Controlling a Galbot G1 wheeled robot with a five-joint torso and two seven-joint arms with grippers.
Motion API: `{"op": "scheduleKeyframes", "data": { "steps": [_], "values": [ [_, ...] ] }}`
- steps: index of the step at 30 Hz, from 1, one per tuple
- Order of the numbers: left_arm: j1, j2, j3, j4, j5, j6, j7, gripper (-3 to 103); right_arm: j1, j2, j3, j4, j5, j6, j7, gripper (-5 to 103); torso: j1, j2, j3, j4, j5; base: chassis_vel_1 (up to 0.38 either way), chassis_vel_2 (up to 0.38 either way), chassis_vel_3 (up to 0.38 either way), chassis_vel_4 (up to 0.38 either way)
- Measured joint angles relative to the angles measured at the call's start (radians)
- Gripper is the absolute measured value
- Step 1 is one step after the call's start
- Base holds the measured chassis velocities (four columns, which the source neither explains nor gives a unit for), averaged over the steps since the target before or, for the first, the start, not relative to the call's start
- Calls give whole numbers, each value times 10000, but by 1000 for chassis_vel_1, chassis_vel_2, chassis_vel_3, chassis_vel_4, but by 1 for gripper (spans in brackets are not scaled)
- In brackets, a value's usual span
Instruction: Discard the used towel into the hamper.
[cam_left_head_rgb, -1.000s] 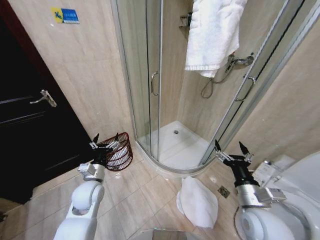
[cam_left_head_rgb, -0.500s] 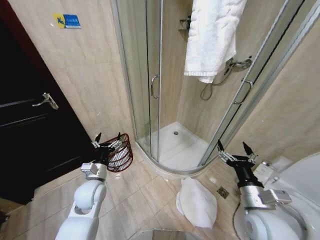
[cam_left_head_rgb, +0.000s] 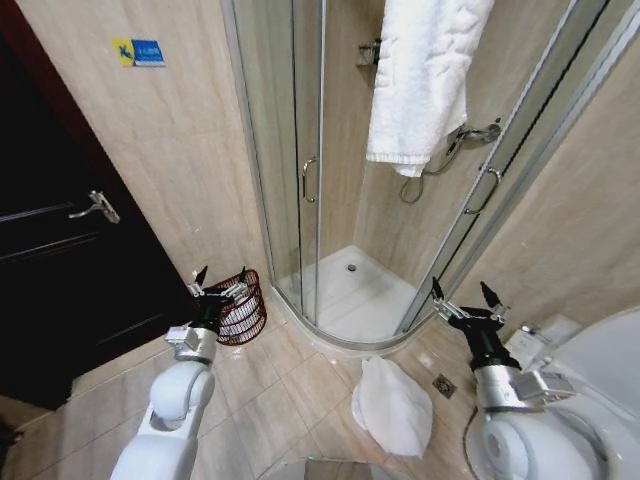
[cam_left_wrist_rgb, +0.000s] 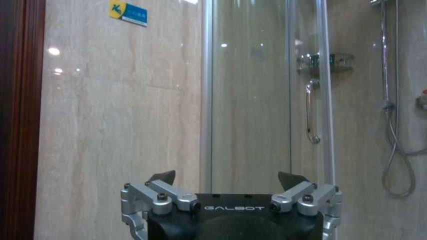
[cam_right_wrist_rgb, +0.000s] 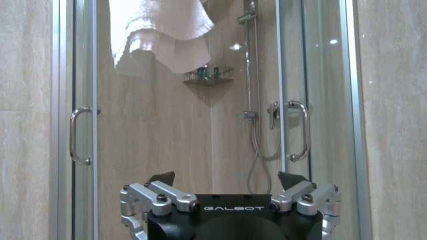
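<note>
Left tool (cam_left_head_rgb: 218, 285) spread wide, raised just in front of the hamper (cam_left_head_rgb: 240, 308) by the shower door (nothing in its grip). Right tool (cam_left_head_rgb: 466, 302) equally wide, above the towel (cam_left_head_rgb: 393, 405) crumpled on the floor.

I stand in a small bathroom. Beige marbled tiles (cam_left_head_rgb: 180, 150) cover the walls and floor. Before me is a curved glass shower cubicle (cam_left_head_rgb: 310, 170) with chrome door handles and a white tray, a chrome shower hose (cam_right_wrist_rgb: 257, 135) on its wall. A thick white towel (cam_left_head_rgb: 420, 75) hangs over the cubicle. A white toilet (cam_left_head_rgb: 600, 380) sits at my right, a dark wooden door (cam_left_head_rgb: 60, 270) at my left.
</note>
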Motion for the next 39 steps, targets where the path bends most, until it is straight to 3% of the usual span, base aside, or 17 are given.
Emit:
{"op": "scheduleKeyframes", "data": {
  "steps": [19, 24, 27, 31, 33, 34, 38, 39],
  "values": [
    [29, -133, 21, 379, 42, -317, 44, 100, -81, 17, 6, 117, -34, -236, 99, 100, 514, 1123, 609, 1, 0, 0, 0, 0, 0],
    [129, -156, -51, 238, -143, -270, 54, 100, -21, -164, 67, 180, 29, -445, 90, 100, 654, 1425, 769, 1, 0, 0, 0, 0, 0],
    [195, -126, -163, 229, -480, -615, 50, 100, 310, -340, 36, 265, 217, -645, 340, 100, 755, 1641, 878, 1, 0, 0, 0, 0, 0],
    [198, -77, -191, 228, -512, -667, 52, 100, 542, -510, -44, 287, 386, -737, 506, 100, 774, 1679, 899, 3, 1, 0, 0, 0, 0],
    [154, -50, -162, 216, -515, -817, 148, 100, 1200, -1220, -73, 258, 774, -978, 838, 100, 778, 1690, 903, -2, 2, 0, 0, 0, 0],
    [154, -50, -162, 216, -515, -817, 148, 100, 1200, -1220, -73, 258, 774, -978, 838, 100, 778, 1690, 903, -2, 2, 0, 0, 0, 0],
    [34, -158, 40, 216, -440, -1077, 335, 100, 2574, -3171, 35, 151, 2126, -1528, 1603, 100, 771, 1668, 892, 1, 3, 0, 0, 0, 0],
    [34, -158, 40, 216, -440, -1077, 335, 100, 2574, -3171, 35, 151, 2126, -1528, 1603, 100, 771, 1668, 892, 1, 3, 0, 0, 0, 0]
  ]
}}
